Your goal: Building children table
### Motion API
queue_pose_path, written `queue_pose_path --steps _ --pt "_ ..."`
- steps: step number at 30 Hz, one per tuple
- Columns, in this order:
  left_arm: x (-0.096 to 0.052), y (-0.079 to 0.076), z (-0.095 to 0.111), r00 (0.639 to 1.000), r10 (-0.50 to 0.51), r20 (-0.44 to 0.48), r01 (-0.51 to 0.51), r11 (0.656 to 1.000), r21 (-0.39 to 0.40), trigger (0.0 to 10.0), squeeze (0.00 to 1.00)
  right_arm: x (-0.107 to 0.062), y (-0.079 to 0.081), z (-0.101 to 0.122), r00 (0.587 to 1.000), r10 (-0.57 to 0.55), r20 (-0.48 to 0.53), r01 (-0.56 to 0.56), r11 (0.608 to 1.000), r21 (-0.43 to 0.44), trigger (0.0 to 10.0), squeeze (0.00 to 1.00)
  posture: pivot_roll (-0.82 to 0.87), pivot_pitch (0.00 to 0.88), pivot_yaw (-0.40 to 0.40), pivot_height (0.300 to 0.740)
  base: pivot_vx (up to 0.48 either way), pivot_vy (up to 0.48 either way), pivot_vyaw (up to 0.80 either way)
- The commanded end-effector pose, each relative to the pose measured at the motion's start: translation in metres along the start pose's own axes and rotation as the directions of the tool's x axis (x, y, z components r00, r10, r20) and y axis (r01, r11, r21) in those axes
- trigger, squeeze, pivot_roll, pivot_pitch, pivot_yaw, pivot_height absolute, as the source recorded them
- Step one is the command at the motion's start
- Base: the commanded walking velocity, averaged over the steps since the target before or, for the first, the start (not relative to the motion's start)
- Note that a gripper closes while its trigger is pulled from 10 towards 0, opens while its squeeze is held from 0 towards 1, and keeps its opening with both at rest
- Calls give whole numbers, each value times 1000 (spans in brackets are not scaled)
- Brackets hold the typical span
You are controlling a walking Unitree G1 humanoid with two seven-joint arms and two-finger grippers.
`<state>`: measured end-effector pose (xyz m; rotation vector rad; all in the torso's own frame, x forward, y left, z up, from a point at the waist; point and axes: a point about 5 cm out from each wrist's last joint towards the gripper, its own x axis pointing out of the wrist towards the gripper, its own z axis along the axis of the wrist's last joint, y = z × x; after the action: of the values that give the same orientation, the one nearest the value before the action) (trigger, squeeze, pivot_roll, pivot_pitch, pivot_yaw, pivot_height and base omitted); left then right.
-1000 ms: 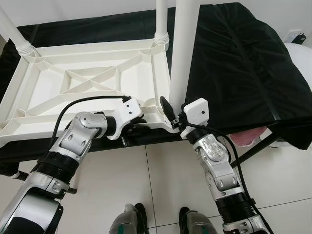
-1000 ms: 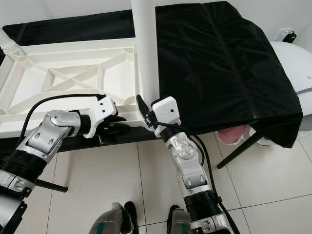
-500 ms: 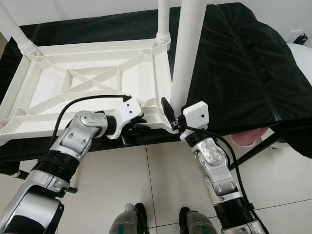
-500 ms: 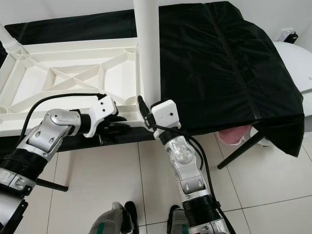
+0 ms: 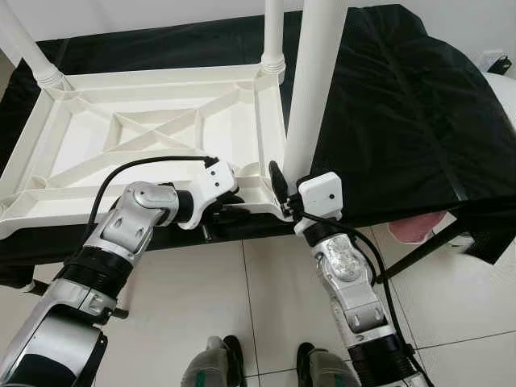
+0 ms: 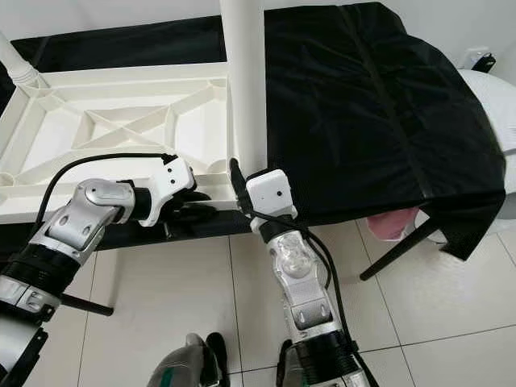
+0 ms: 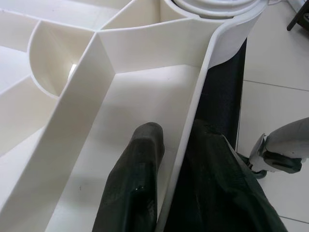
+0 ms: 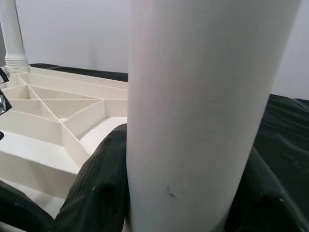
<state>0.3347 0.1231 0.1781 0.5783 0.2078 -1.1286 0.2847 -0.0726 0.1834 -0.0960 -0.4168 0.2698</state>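
Note:
The white plastic tabletop (image 5: 145, 129) lies upside down on a black-covered table, ribs facing up. White legs stand in its far left corner (image 5: 32, 56) and far right corner (image 5: 272, 40). A third white leg (image 5: 314, 81) stands at the near right corner, and my right gripper (image 5: 284, 184) is shut on it near its base. In the right wrist view the leg (image 8: 203, 96) sits between both black fingers (image 8: 96, 188). My left gripper (image 5: 230, 211) is shut on the tabletop's near rim (image 7: 193, 121), one finger (image 7: 137, 179) inside the rim and one outside.
The black cloth (image 6: 363, 105) drapes over the table's right side and hangs down past its edge. A white rounded object (image 6: 492, 97) stands at the far right. Something pink (image 6: 387, 226) and a black table leg (image 6: 395, 250) are below the cloth. Tiled floor lies around my feet (image 5: 218, 363).
The view has shifted a little. My right forearm has drawn in closer under the table edge, and the held leg leans slightly more to the right. Both grips are unchanged.

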Motion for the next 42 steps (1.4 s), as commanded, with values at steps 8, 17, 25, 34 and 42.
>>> queue_pose_path --steps 8,17,25,34,42 --pt "-10 12 20 997 17 72 -21 998 64 10000 0 -13 -7 -29 979 -103 -177 97 994 -40 10000 0 -127 193 79 740 0 0 0" --pt "-11 14 20 997 22 72 -27 998 63 10000 0 -15 -9 -31 966 -162 -200 150 986 -75 10000 0 -122 200 79 740 0 0 0" --pt "-12 15 20 997 29 72 -33 997 63 10000 0 -18 -11 -32 950 -232 -208 212 971 -110 10000 0 -120 200 78 740 0 0 0" --pt "-12 16 20 997 30 72 -35 997 63 10000 0 -19 -12 -33 943 -257 -212 238 965 -111 10000 0 -122 202 78 740 0 0 0" --pt "-13 17 21 997 30 72 -34 997 65 10000 0 -22 -19 -39 920 -293 -259 284 956 -71 10000 0 -121 201 80 740 0 0 0"
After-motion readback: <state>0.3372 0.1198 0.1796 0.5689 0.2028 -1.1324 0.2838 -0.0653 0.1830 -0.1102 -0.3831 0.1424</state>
